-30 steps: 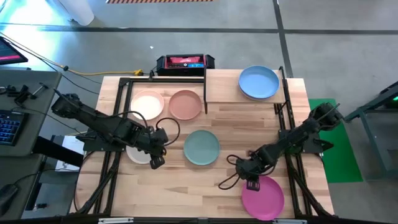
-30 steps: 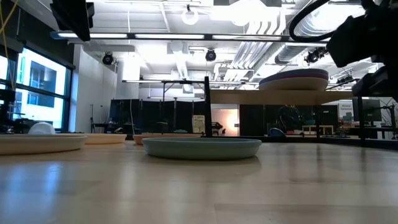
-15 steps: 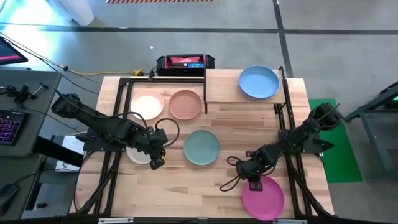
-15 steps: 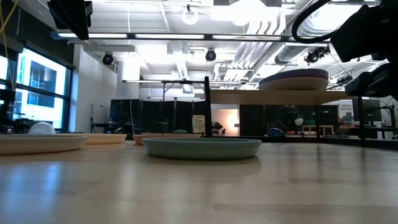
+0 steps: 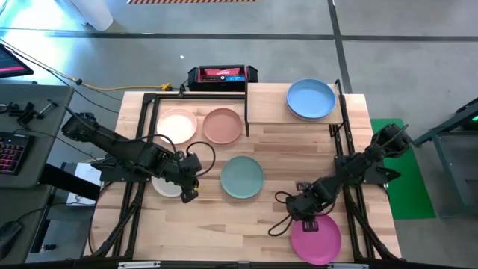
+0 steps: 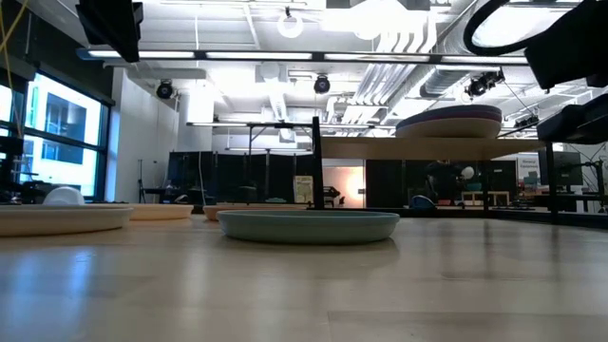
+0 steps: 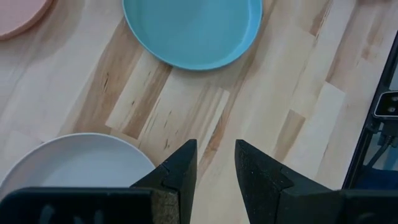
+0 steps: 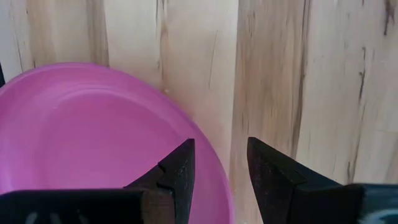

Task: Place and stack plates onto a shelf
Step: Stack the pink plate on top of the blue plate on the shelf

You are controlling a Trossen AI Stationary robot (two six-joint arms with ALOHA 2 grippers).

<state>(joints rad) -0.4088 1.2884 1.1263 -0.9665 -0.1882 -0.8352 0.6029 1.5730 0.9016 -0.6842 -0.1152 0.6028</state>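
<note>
Your high view looks straight down on the whole table [image 5: 224, 224]. Your low view sits at table height, facing level across it into the room. Each wrist view looks close down past its own fingers [image 7: 180, 171]. The teal-green plate [image 5: 242, 178] shows in the high, low and left wrist views.
</note>
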